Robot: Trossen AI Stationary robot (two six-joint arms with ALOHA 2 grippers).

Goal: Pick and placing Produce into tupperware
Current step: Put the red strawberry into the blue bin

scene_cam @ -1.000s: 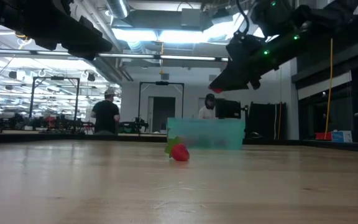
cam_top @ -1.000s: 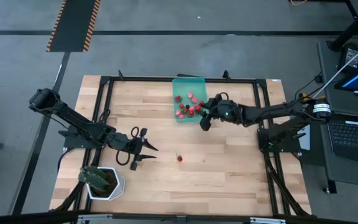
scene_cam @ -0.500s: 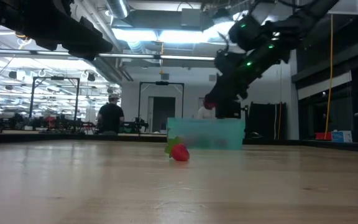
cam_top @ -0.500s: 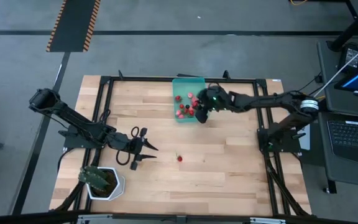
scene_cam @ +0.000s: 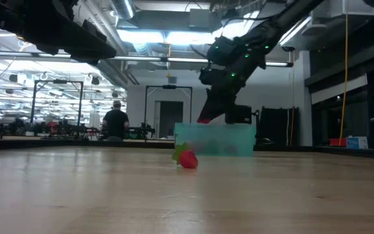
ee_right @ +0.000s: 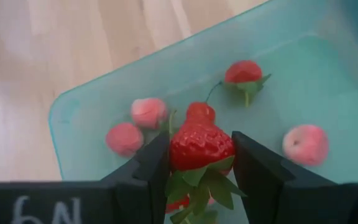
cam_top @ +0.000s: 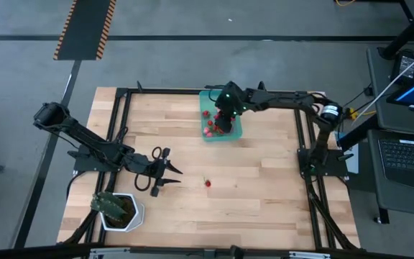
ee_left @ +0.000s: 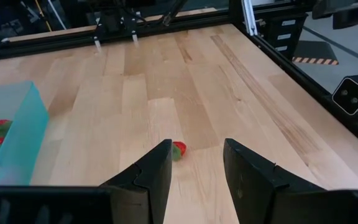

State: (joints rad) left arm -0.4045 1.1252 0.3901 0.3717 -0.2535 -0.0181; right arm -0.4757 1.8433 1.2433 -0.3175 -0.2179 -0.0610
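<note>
over the tupperware (ee_right: 328,81), right claw (ee_right: 199,163) around a strawberry (ee_right: 201,146)

Two hands: the right hand (ee_right: 199,163) grips one strawberry (ee_right: 201,146). Beneath it, one teal container (ee_right: 328,74) shows several fruits. Ahead of the left hand (ee_left: 196,163), one strawberry (ee_left: 178,149) lies on the bench (ee_left: 166,74). One potted plant (cam_top: 117,208).

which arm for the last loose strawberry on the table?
Left. Its open left gripper already points at the loose strawberry, close by. The right gripper is over the tupperware, shut on a strawberry.
</note>
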